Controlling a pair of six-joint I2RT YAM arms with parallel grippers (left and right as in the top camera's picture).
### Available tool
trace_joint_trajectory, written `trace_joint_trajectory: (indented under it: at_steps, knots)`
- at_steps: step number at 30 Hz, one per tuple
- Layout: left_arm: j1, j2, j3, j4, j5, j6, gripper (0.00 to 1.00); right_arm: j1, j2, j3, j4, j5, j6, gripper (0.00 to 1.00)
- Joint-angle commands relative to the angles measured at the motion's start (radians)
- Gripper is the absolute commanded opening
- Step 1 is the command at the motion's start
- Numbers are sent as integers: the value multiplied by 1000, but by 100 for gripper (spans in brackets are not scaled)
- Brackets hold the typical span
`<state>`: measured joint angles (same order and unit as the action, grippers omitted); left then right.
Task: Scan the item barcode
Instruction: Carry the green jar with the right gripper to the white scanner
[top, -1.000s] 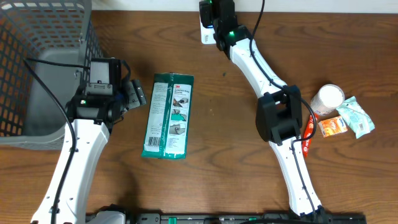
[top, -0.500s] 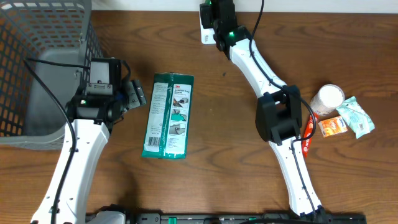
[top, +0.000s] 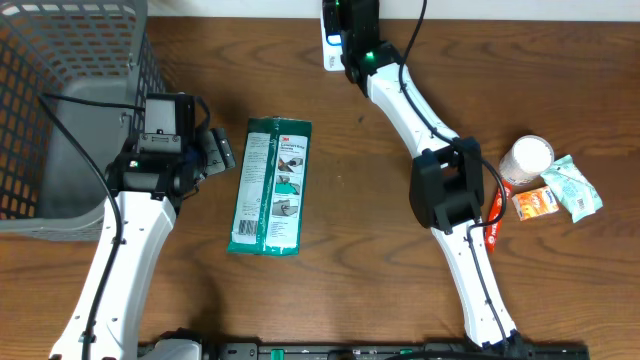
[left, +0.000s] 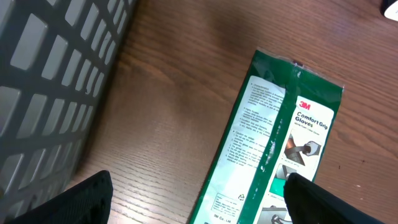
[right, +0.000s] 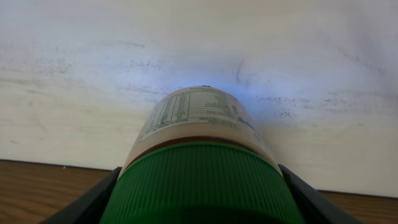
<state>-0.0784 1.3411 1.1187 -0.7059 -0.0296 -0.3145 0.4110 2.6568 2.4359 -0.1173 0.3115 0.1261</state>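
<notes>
One green-capped labelled bottle (right: 199, 124) clamped in my right gripper (right: 199, 199).
My left gripper (left: 199, 202) gapes empty just beside one green glove packet (left: 273, 143).

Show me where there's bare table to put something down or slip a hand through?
Widest bare wood: between the green glove packet and the right arm, running down to the near edge. Also the near right corner, below the small packets. Crowded: the left side, where the grey basket and the left arm sit close together.

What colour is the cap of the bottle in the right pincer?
Green. The cap of the bottle shows best in the right wrist view.
</notes>
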Motion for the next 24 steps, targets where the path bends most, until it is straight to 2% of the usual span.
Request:
trace_joint_trajectory:
  at_steps: [1,13,19,22,24]
  knots:
    - [4,-2,-2,0,-9,2,85,13,8,16,24,36,15,1]
    - [4,-2,-2,0,-9,2,85,13,-15,17,47,35,17,1]
    - [4,-2,-2,0,-9,2,85,13,-208,17,-212,3,19,1]
    - [4,-2,-2,0,-9,2,85,13,-336,17,-412,-60,19,1]
    - [4,-2,-2,0,-9,2,85,12,-460,17,-625,-74,18,1]
